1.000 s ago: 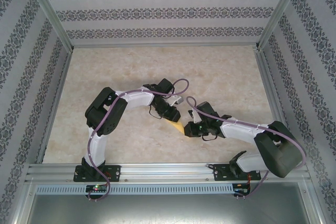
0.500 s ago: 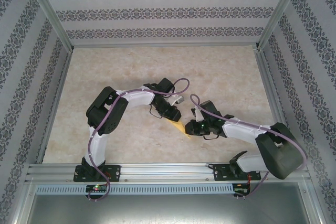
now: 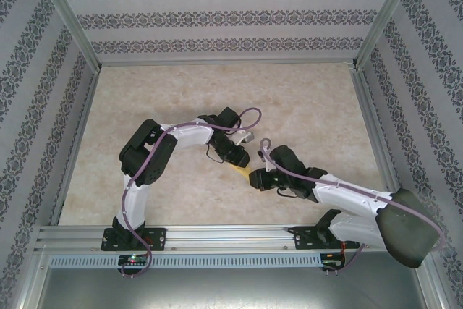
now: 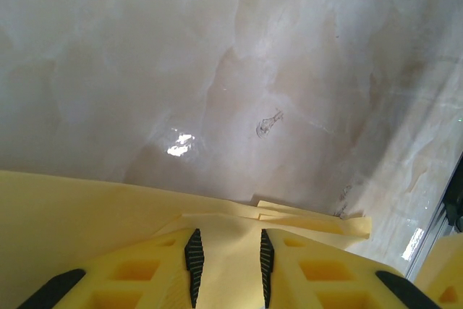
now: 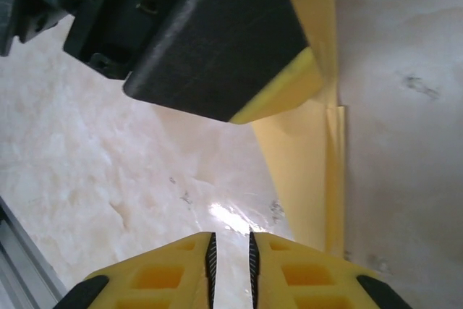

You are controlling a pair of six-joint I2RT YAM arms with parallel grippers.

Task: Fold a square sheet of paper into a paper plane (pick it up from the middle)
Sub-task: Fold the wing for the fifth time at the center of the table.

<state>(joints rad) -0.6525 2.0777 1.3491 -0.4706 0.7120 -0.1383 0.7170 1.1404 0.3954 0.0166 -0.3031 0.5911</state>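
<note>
The mustard-yellow square sheet of paper lies folded into a narrow layered shape on the marble table, between my two grippers. My left gripper comes down on it from the upper left. Its jaws stand partly apart, tips resting on the paper, which spans the gap between the pads. In the right wrist view that gripper's black body touches the paper's top with a yellow fingertip. My right gripper sits just off the paper's lower right, with a narrow gap over bare table.
The beige marble tabletop stretches behind and to both sides. Aluminium frame rails run along the near edge and the sides, with patterned walls beyond. Purple cables loop over both arms.
My right gripper has parted its jaws slightly and shifted a little left beside the paper, while its arm has risen higher and further right. The left arm has not moved.
</note>
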